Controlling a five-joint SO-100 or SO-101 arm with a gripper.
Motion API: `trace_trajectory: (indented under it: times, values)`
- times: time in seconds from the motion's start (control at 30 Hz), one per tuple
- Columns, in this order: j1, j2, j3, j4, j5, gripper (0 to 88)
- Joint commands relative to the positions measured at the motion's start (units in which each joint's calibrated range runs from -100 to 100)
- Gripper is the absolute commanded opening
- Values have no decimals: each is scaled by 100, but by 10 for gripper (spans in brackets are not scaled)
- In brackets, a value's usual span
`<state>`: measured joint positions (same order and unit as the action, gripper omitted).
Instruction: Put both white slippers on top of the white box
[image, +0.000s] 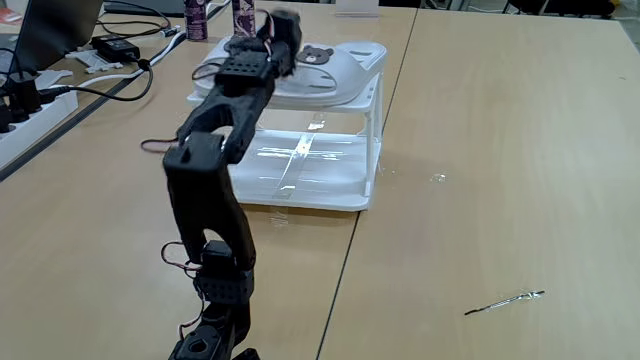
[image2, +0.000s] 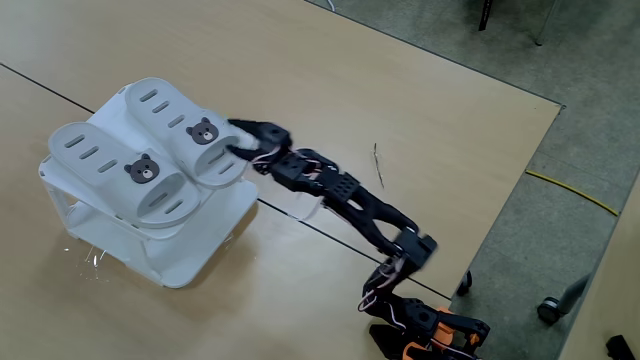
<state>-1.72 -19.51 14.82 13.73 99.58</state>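
While both white slippers lie side by side on the flat top of the white box, the black arm reaches out to the toe end of one of them. In a fixed view the box sits at roughly 9 o'clock in the picture; it is a square stand of smooth white plastic with thin corner posts, see-through sides and a solid base plate. Each slipper is a moulded slide of matte white rubber with a rounded toe, a broad arched strap over a footbed pierced by oval vent slots, and a small grey-brown bear face on the strap. The second bear face marks the slipper nearer the arm. The gripper meets that slipper's rim, at about 3 o'clock from the pair; its dark fingers are at the white edge, but they stand slightly spread, not yet pinching the rubber. In a fixed view taken from behind the arm, the box stands at 12 o'clock from the arm's base, with glare on its clear lower shelf, and a slipper with its bear face shows on top past the arm's angular, boxy black links. The table is pale wood-grain laminate made of panels joined at dark seams. A thin metallic stick lies on it at 4 o'clock from the box, well apart.
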Motion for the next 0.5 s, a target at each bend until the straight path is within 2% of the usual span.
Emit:
trace_trajectory:
  times: [0.0, 0.03, 0.07, 0.33, 0.47]
  values:
    - [57, -1596, 362, -1002, 42, 111]
    - [57, -1907, 777, -1822, 42, 29]
    - [57, -2143, 1192, -2616, 42, 3]
    - [65, -2732, 4620, -9415, 42, 8]
    - [838, -3026, 5974, -11235, 42, 7]
